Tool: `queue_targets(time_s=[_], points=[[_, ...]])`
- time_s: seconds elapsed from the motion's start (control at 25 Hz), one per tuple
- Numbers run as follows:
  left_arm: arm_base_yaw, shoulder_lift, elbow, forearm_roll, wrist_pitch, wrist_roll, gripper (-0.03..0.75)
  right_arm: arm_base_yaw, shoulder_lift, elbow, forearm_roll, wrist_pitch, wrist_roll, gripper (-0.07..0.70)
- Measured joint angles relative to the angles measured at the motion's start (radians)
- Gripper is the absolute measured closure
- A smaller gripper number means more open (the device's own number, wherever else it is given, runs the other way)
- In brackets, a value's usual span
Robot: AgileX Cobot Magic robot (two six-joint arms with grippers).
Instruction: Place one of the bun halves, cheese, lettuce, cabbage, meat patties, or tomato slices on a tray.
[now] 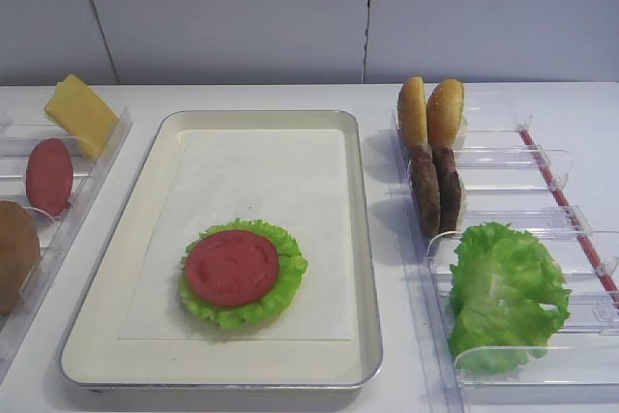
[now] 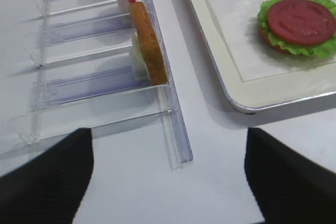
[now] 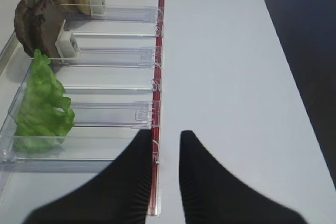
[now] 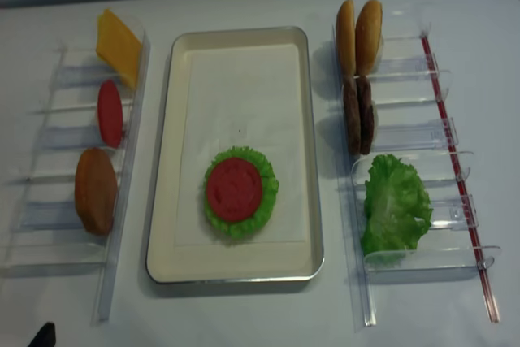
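On the tray (image 1: 261, 116), a red tomato slice (image 1: 232, 267) lies on a round frilly green leaf (image 1: 280, 287); lettuce or cabbage, I cannot tell. A brown edge shows under the leaf (image 2: 264, 36). The left bin holds cheese (image 1: 81, 113), another tomato slice (image 1: 48, 176) and a bun half (image 1: 14, 253). The right bin holds two bun halves (image 1: 430, 111), two meat patties (image 1: 437, 189) and lettuce (image 1: 505, 287). My left gripper (image 2: 168, 135) is open and empty over the table at the left bin's near end. My right gripper (image 3: 166, 134) is partly open and empty beside the right bin's red rail (image 3: 159, 51).
Clear plastic divided bins flank the tray, one on the left (image 4: 49, 201) and one on the right (image 4: 422, 79). The table's right edge (image 3: 294, 77) drops to dark floor. A white wall stands behind the table.
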Motion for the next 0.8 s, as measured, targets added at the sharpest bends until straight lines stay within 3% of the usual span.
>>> queue_targets(time_s=[0.8], points=[[0.000, 0.000, 0.000, -0.006, -0.004, -0.005, 0.162, 0.000, 0.000, 0.000, 0.000, 0.000, 0.000, 0.447]])
